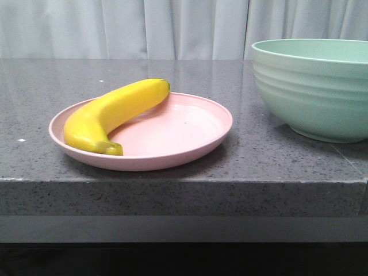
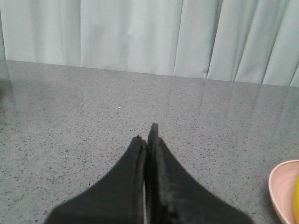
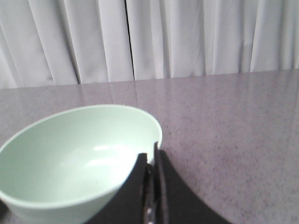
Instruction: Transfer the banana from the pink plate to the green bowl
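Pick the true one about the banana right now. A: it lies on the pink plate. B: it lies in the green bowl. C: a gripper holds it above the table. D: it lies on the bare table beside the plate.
A: the banana lies on the plate, and the bowl is empty in the right wrist view.

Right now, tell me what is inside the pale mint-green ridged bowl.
The pale mint-green ridged bowl looks empty; the right gripper covers part of its near rim.
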Robot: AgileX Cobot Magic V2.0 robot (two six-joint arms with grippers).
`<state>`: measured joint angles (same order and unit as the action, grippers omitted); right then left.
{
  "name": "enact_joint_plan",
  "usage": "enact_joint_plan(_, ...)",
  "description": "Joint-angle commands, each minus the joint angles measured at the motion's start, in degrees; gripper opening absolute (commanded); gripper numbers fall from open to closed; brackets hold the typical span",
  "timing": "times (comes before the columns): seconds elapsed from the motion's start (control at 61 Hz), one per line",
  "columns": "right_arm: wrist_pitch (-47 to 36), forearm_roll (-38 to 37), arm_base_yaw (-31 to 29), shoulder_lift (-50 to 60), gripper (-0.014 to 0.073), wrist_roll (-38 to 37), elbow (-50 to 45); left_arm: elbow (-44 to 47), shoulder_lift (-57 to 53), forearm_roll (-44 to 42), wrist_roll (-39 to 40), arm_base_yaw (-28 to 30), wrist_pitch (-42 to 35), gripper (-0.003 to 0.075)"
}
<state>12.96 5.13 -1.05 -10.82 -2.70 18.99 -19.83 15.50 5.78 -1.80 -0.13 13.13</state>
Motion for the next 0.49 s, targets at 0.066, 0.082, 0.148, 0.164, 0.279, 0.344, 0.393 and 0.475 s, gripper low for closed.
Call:
enact_joint_plan(0.066,-2.7,0.1,-0.4,-9.3,-0.0061,0.4,7.2,-5.3,7.0,0.6,0.2,0.0,-5.1,-0.002)
enact_joint_plan(0.082,-2.6,0.3,-0.4,-10.1,-0.0061,0.4,7.7,-5.3,7.3,0.6,0.2,0.0,-5.4,-0.002)
enact_joint_plan(0.148,-3.1,0.8,-0.4,-11.8,-0.0059,0.4,8.5,-5.3,7.7,0.6,0.2,0.0,-6.3,-0.0018)
enact_joint_plan(0.164,-3.2,0.8,-0.4,-11.9,-0.0056,0.4,8.6,-5.3,7.7,0.6,0.2,0.0,-6.2,-0.0016)
enact_joint_plan(0.279,-3.7,0.8,-0.4,-12.2,0.0067,0.4,8.6,-5.2,7.7,0.3,0.2,0.0,-6.4,0.0126)
enact_joint_plan(0.344,-3.7,0.8,-0.4,-12.2,0.0238,0.4,8.6,-5.1,7.7,0.3,0.2,0.0,-6.4,0.0321)
enact_joint_plan(0.393,-3.7,0.8,-0.4,-12.2,0.0391,0.4,8.6,-5.0,7.7,0.3,0.2,0.0,-6.4,0.05)
enact_joint_plan(0.475,-3.7,0.8,-0.4,-12.2,0.0552,0.4,8.6,-4.6,7.9,0.5,0.2,0.0,-6.5,0.0671)
